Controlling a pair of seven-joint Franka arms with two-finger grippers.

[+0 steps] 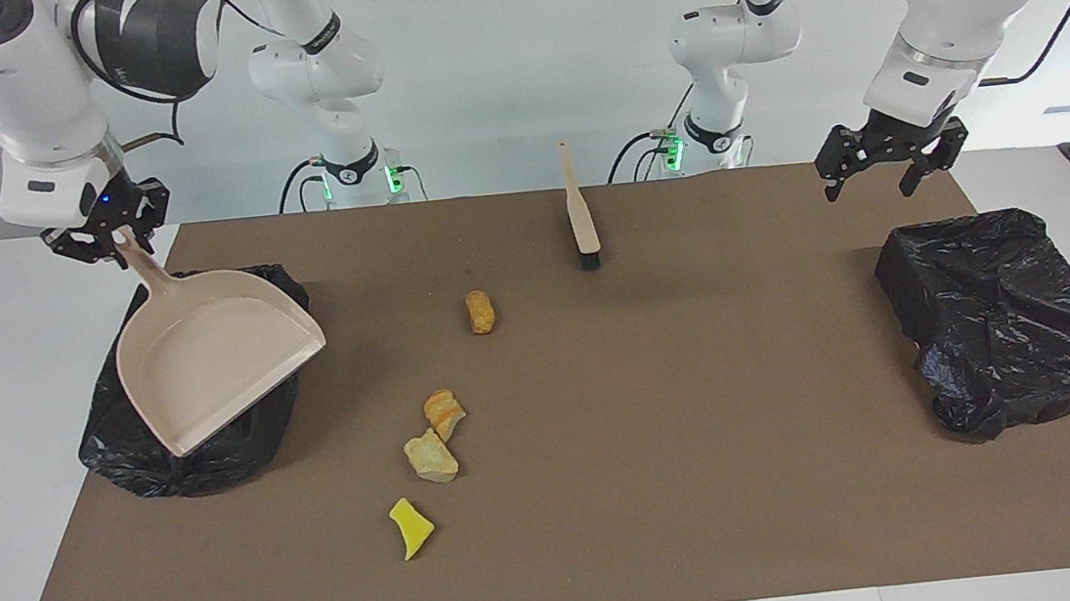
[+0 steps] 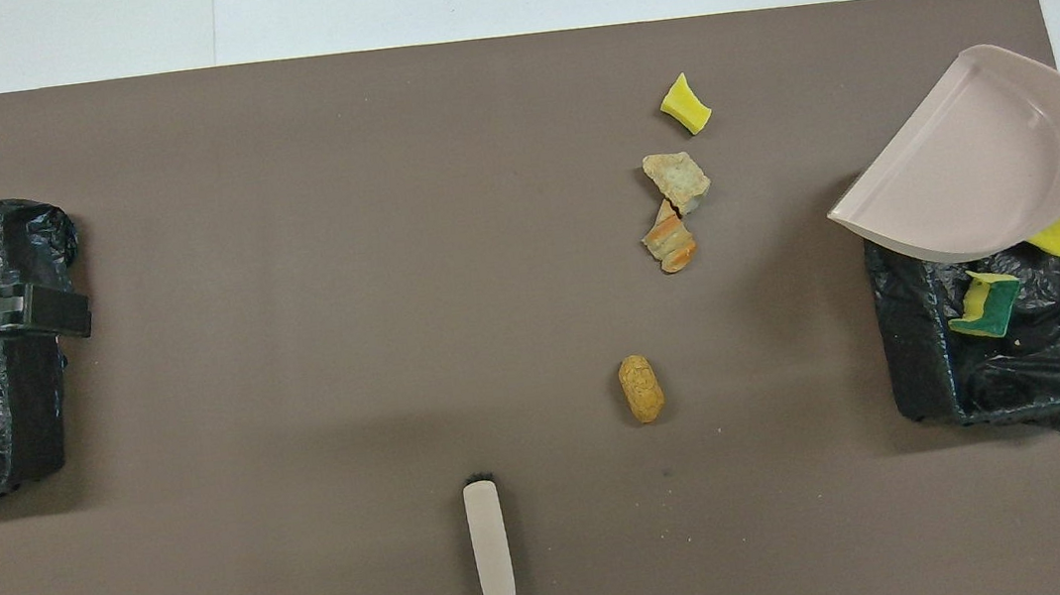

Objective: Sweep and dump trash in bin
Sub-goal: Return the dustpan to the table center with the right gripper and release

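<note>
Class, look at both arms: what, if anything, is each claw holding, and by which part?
The right claw holds the beige plastic dustpan by its handle end, over the black-lined bin. The left claw holds nothing.

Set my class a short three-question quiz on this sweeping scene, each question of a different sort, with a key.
1. True or false: the dustpan lies flat on the mat.
2. How many trash scraps lie on the brown mat, outside any bin?
3. Which gripper holds the dustpan? A) left gripper B) right gripper C) neither

Key
1. False: it is held up over the bin at the right arm's end.
2. Four: the yellow sponge piece, two tan lumps touching each other, and the orange lump nearest the brush.
3. B, shut on its handle; the left gripper waits open near the other bin.
</note>
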